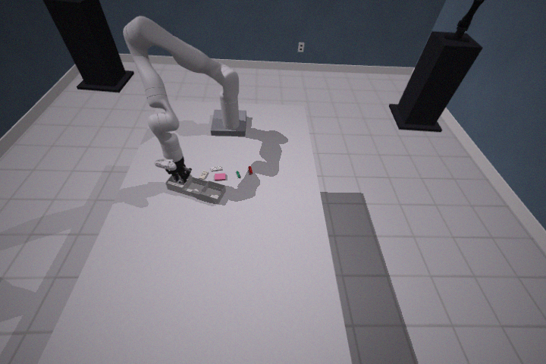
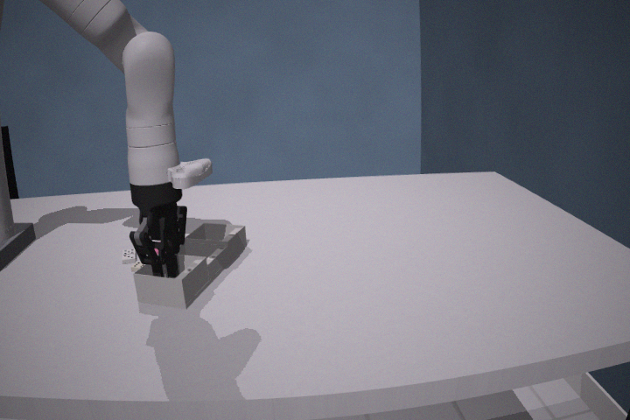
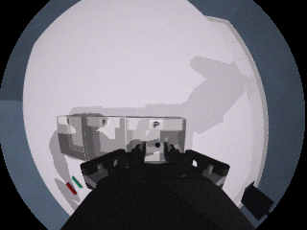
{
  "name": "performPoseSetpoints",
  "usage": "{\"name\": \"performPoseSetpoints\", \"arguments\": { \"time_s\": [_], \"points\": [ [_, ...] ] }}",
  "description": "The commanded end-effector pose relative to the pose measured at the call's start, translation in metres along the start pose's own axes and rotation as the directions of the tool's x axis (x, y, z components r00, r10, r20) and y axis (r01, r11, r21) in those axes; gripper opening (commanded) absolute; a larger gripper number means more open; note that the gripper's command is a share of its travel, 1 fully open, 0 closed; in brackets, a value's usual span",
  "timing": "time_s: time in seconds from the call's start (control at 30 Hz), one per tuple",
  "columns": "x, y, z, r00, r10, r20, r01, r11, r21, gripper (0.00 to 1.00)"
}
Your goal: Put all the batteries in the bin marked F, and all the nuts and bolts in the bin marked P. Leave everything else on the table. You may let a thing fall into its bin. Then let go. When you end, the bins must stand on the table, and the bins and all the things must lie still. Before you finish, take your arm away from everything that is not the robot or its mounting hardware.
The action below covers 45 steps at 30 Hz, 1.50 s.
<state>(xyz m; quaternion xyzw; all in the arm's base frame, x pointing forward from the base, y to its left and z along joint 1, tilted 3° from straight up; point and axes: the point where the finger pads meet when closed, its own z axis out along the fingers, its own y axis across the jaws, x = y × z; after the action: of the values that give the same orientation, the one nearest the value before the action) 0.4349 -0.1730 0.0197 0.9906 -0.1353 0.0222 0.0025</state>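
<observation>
Reaches straight down into bin P with claw partly spread, pinching nothing. Below and between the fingertips: dark round spot, perhaps the hole of a nut; too blurred to name, or to tell whether resting on the bin floor.

Just beside the claw, in the same joined row: middle bin, marked with what looks like an F; past that, farther from the claw, end bin, letter unreadable. Grey, thin-walled, straight-sided, with matt faces.

Out on the table, well apart from the claw, outside the bins: green battery, then red battery, farther off. Both small and cylindrical, lying on their sides.

Nearer the claw, on the arm-base side of the bins: cream domino, white domino, both flat and dark-dotted. Beyond the cream one from the claw: flat pink block, plain and four-sided.
</observation>
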Motion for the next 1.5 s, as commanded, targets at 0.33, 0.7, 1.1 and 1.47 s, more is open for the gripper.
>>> {"name": "performPoseSetpoints", "arguments": {
  "time_s": [0.33, 0.7, 1.1, 1.47],
  "points": [
    [0.001, 0.0, -0.009, 1.0, 0.0, -0.002, 0.0, 1.0, 0.0, 0.33],
    [0.001, 0.0, -0.021, 1.0, 0.0, -0.002, 0.0, 1.0, 0.0, 0.33],
    [0.0, 0.0, -0.045, 1.0, 0.0, -0.002, 0.0, 1.0, 0.0, 0.33],
    [0.001, 0.001, -0.052, 1.0, 0.0, -0.002, 0.0, 1.0, 0.0, 0.33]
  ]
}}
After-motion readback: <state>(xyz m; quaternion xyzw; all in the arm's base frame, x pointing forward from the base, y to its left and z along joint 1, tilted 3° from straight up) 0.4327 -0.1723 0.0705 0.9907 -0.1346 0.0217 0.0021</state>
